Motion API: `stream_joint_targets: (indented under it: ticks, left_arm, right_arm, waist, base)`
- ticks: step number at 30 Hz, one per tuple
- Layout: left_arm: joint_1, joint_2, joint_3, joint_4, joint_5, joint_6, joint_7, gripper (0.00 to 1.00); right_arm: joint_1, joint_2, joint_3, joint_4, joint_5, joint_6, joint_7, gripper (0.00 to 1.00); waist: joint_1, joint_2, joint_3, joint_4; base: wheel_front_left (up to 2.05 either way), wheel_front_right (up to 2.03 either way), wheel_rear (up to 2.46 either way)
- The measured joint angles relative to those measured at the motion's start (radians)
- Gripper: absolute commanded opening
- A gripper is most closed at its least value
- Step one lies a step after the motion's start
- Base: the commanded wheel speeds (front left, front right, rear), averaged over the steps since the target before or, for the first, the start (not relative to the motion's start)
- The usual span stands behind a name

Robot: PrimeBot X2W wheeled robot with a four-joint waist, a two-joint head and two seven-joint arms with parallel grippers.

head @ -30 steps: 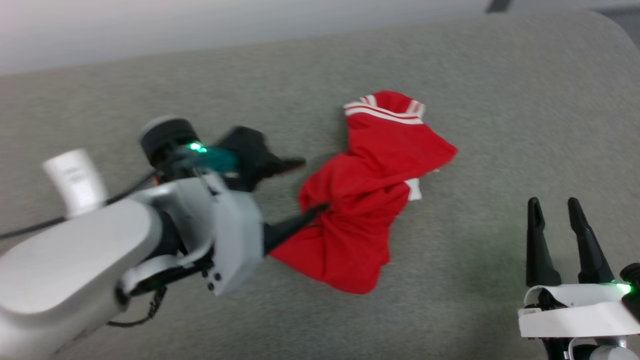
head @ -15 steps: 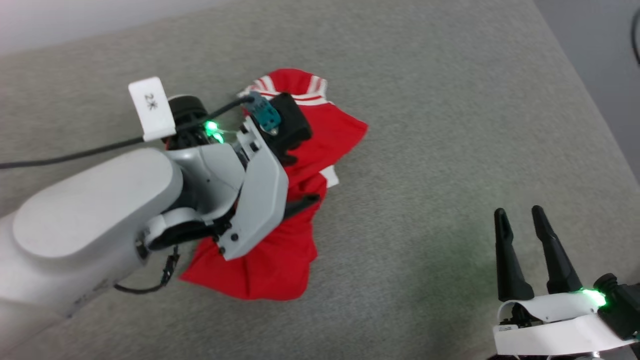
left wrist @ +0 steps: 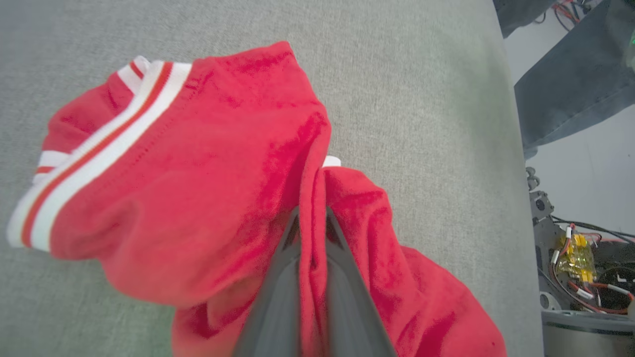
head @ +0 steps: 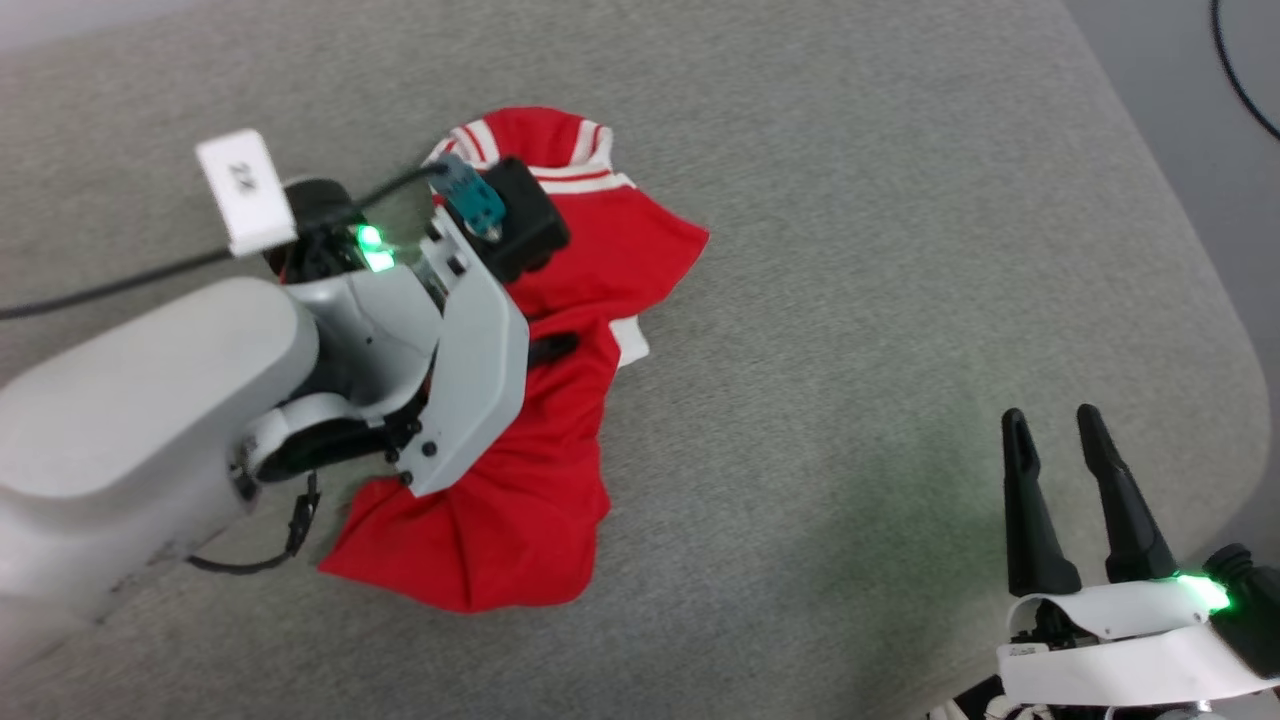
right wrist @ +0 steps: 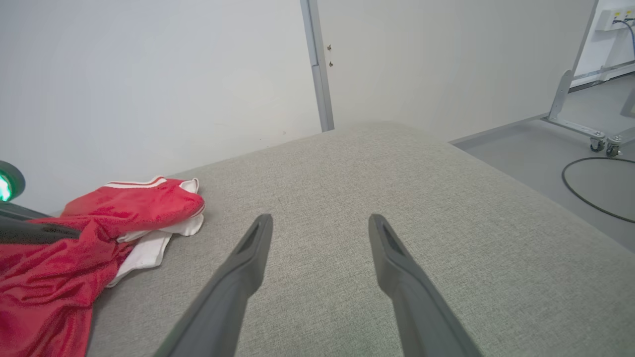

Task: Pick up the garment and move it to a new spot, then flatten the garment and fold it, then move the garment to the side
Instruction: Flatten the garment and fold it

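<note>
Red garment (left wrist: 198, 163) in left pincer (left wrist: 311, 220)

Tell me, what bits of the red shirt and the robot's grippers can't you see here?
Middle of the garment: head view, the left arm covers it.
Front of the garment: its own bunched folds hide it.
Inner faces of the left gripper: left wrist view, the pinched red fold covers them.
Base of the right gripper: head view, cut by the bottom edge.

Crumpled red garment (head: 560, 400) with white-striped trim lies bunched on grey fabric
</note>
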Motion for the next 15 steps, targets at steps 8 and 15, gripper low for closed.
stream_joint_targets:
  ticks: [8,15]
  left_arm:
    - [-0.022,0.102,0.034,-0.012,-0.114,0.0,-0.152,0.0]
    - [0.033,0.233,0.028,0.102,-0.192,0.0,-0.264,0.0]
  right_arm:
    - [-0.023,0.001,-0.034,0.019,-0.047,0.0,0.0,1.0]
    - [-0.05,0.001,-0.034,0.023,-0.079,0.0,0.0,1.0]
  waist:
    - [0.0,0.0,-0.019,0.086]
    - [0.0,0.0,-0.041,0.162]
  base:
    - [0.0,0.0,0.0]
    - [0.0,0.0,0.0]
